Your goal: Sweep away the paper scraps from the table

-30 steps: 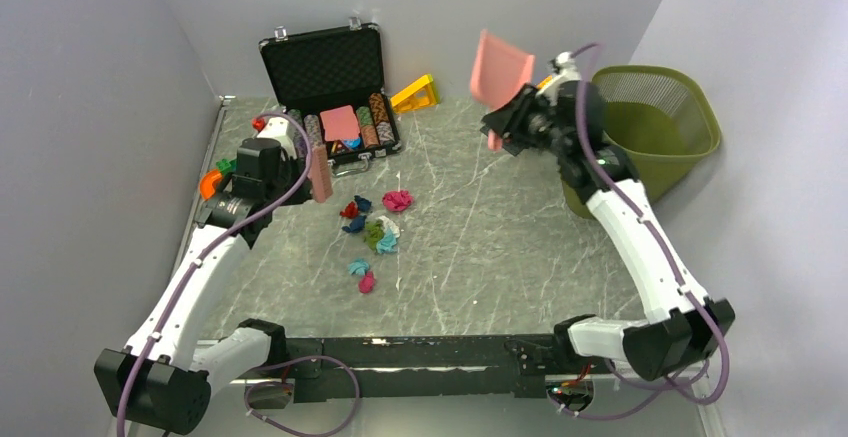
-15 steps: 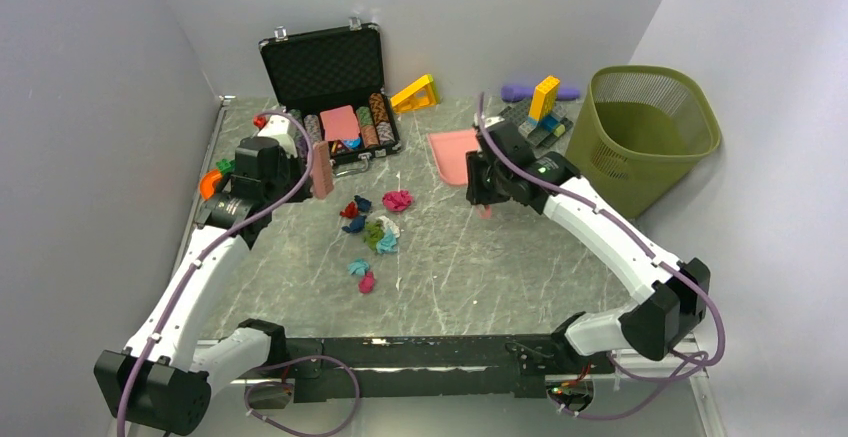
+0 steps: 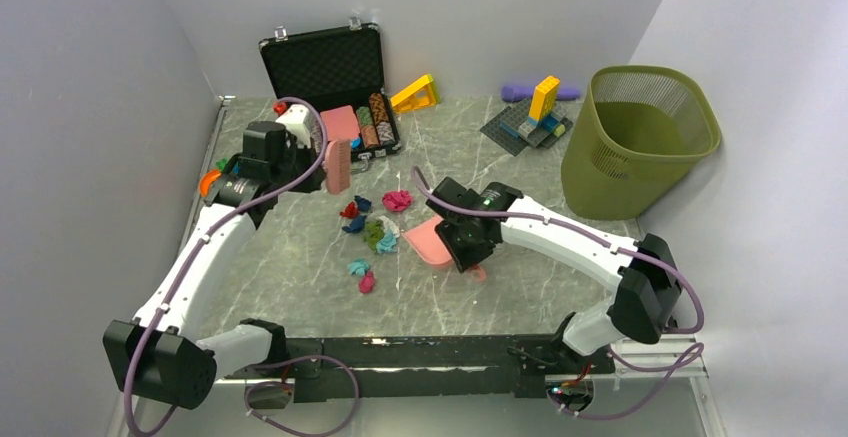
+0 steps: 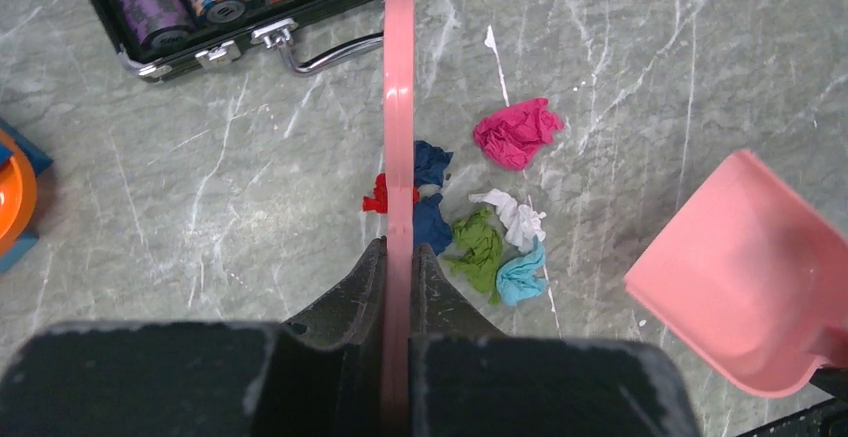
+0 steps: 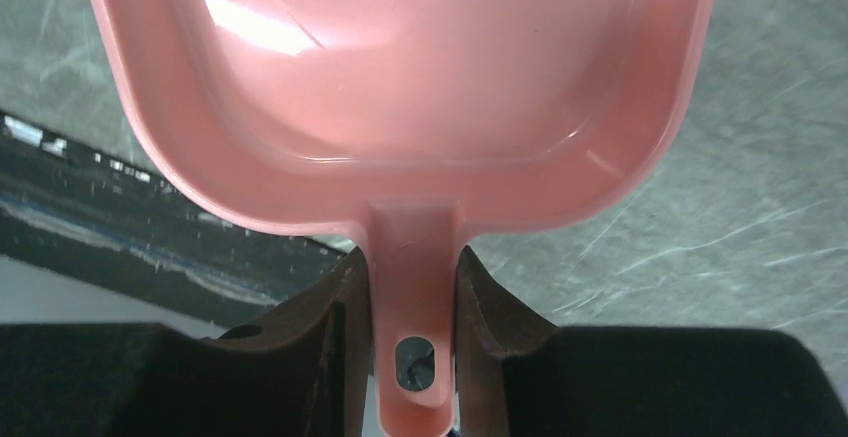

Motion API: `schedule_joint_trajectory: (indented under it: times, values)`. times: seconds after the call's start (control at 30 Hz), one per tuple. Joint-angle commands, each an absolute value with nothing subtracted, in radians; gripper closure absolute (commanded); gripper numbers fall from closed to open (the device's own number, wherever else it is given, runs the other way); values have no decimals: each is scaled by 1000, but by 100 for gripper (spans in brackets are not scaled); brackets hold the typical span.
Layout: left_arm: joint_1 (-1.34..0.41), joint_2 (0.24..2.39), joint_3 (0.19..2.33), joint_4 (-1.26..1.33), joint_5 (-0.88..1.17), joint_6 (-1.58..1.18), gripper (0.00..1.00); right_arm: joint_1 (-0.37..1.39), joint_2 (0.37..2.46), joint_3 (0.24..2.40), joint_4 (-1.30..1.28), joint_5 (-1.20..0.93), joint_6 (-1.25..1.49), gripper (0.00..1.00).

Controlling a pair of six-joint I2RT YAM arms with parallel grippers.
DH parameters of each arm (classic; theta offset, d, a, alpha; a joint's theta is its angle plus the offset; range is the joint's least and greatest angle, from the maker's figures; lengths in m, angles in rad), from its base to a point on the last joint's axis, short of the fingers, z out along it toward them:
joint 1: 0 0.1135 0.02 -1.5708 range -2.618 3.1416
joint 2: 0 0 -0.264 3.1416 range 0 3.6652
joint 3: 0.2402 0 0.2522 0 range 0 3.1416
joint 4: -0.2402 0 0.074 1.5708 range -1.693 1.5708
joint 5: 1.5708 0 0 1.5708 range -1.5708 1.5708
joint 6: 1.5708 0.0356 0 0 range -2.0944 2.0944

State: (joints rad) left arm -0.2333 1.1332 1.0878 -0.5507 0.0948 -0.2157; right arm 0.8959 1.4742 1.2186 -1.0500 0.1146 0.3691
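The left tool (image 4: pixel 398 257) is pressed together on the thin handle of a pink plastic brush (image 4: pixel 399 107), seen edge-on from the left wrist. From above, this left tool (image 3: pixel 322 160) holds the brush (image 3: pixel 338 165) at the far left of the grey marble-patterned counter (image 3: pixel 540 182). The brush hangs between an open black case of striped poker chips (image 3: pixel 330 87) and the paper scraps (image 3: pixel 375 225).

The crumpled paper scraps (image 4: pixel 480 217) lie on the counter (image 4: pixel 200 207) left of its middle. A magenta wad (image 3: pixel 398 200) sits at the far right of the cluster. Red and dark blue wads (image 4: pixel 425 197) lie under the brush's line, and green, white and teal wads (image 4: pixel 500 242) lie just right of them. A teal and a magenta scrap (image 3: pixel 362 275) sit apart, nearer the arm bases.

The right tool (image 5: pixel 412 297) pinches the narrow handle of a pink plastic dustpan (image 5: pixel 400 77), one jaw on each side of it. From above, the right tool (image 3: pixel 466 253) holds the dustpan (image 3: pixel 428 240) just right of the cluster, its open mouth facing left toward the scraps. I cannot tell whether its lip touches the counter.

An olive-green mesh wastebasket (image 3: pixel 640 127) stands at the far right. A grey plate of coloured building blocks (image 3: pixel 528 122) and a yellow wedge-shaped block (image 3: pixel 415 92) sit along the far side.
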Motion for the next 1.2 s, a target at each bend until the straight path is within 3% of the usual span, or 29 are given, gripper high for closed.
schedule_joint_trajectory:
  times: [0.0, 0.13, 0.33, 0.47, 0.8, 0.93, 1.17]
  values:
    - [-232, 1178, 1157, -518, 218, -156, 100, 925, 1465, 1184, -1091, -27, 342, 100]
    - [-238, 1278, 1242, -575, 190, -143, 100, 975, 1485, 1172, -1117, -40, 324, 100]
    - [-278, 1448, 1463, -804, -53, -90, 100, 1033, 1540, 1154, -1112, -3, 321, 100]
    - [-346, 1476, 1472, -850, -231, -70, 100, 1040, 1564, 1151, -1078, -2, 315, 100]
    - [-474, 1627, 1537, -968, -366, -63, 100, 1040, 1662, 1175, -972, 45, 295, 100]
    - [-484, 1644, 1526, -976, -329, -69, 100, 1040, 1705, 1204, -949, 84, 302, 100]
    - [-484, 1686, 1513, -979, -75, -82, 100, 1040, 1785, 1255, -937, 162, 294, 100]
